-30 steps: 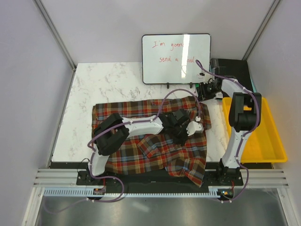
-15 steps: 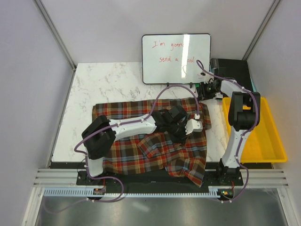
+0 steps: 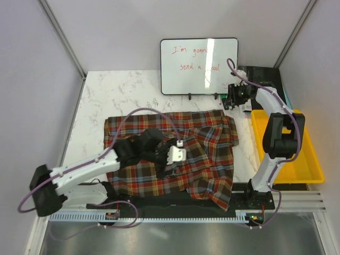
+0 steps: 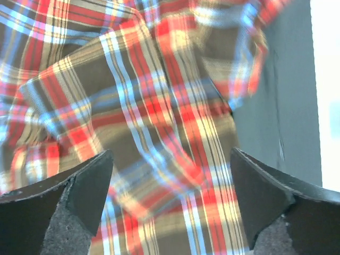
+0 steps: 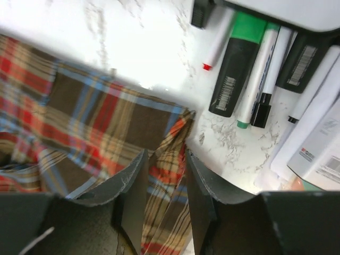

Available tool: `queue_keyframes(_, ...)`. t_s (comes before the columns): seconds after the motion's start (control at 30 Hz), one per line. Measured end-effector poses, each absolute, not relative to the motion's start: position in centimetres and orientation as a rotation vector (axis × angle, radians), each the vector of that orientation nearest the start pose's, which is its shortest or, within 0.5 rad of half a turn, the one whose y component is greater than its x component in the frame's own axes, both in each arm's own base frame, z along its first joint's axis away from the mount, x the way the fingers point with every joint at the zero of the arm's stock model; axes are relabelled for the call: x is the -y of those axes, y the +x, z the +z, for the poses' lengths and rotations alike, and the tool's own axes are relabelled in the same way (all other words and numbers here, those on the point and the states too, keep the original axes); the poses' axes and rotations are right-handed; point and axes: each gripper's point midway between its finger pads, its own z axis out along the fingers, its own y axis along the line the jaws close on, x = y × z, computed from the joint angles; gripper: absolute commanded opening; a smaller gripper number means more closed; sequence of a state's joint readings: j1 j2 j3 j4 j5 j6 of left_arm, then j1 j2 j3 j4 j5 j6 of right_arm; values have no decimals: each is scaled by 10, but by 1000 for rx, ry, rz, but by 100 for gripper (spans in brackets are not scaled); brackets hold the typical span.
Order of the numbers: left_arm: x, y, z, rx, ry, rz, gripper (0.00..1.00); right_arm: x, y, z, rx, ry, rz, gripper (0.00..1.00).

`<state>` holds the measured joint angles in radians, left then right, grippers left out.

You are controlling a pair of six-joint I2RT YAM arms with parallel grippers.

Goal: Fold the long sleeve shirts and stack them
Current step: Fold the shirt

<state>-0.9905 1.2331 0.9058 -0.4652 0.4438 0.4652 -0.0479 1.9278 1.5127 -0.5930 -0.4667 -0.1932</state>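
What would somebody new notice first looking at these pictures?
The red-orange plaid shirt spread over the middle of the marble table grabs the eye first, with the left gripper open over it. Next come the yellow bin at the right edge and the whiteboard with red writing at the back.

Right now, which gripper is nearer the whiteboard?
Right. The right gripper sits just below the whiteboard, by its near right corner; the left gripper hovers over the middle of the shirt, farther off.
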Motion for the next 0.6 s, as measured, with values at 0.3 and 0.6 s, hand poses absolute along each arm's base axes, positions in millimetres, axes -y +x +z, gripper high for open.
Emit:
queue_keyframes(0.3, 223, 119, 74, -1562, 1866, -399, 84, -92, 432, 154, -2341, -483, 578, 40)
queue_keyframes(0.6, 242, 104, 64, -1373, 1887, -197, 83, -120, 410, 120, -2442, -542, 663, 39)
